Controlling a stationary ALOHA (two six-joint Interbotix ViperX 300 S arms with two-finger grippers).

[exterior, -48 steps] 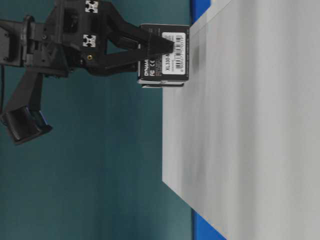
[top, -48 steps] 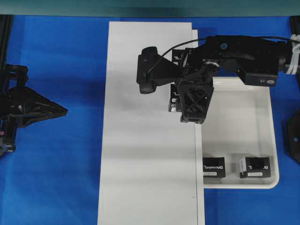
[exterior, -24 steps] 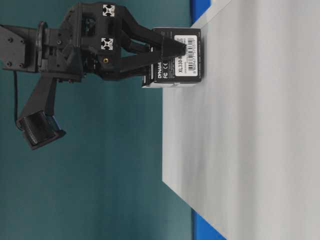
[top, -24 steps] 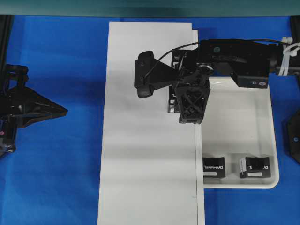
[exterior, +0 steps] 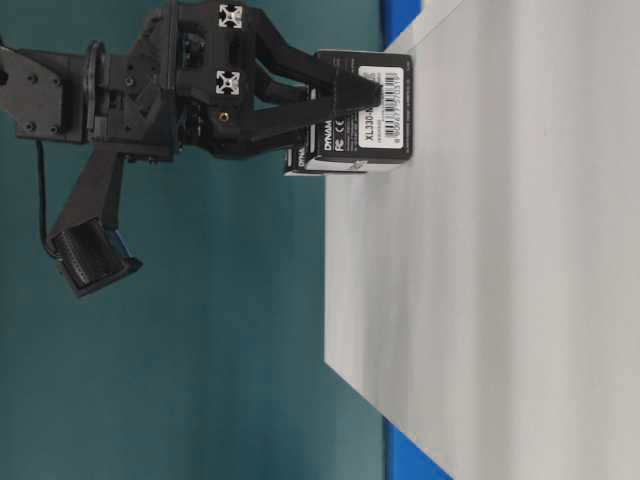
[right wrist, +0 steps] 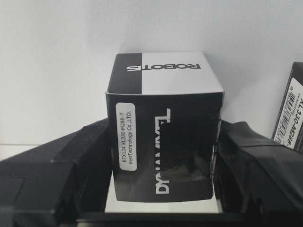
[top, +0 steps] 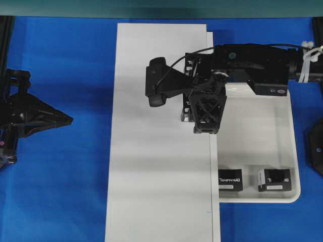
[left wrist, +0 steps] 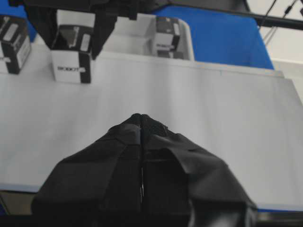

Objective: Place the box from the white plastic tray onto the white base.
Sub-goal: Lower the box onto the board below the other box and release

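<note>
The right gripper (right wrist: pixel 163 189) clamps the box (right wrist: pixel 163 137) upright on the base (top: pixel 151 151), near its tray-side edge. A second box (right wrist: pixel 289 111) stands just beside it. The left gripper (left wrist: pixel 141 118) is closed, well apart.

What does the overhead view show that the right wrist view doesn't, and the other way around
Only the overhead view shows the white plastic tray with two boxes along its near rim, the whole white base, and the idle left claw. Only the right wrist view shows the held box up close: its DYNAMIXEL and ROBOTIS lettering, its white label strip, and the fingers pressed on either side. Both show the right claw over the white base, next to another box already there.
</note>
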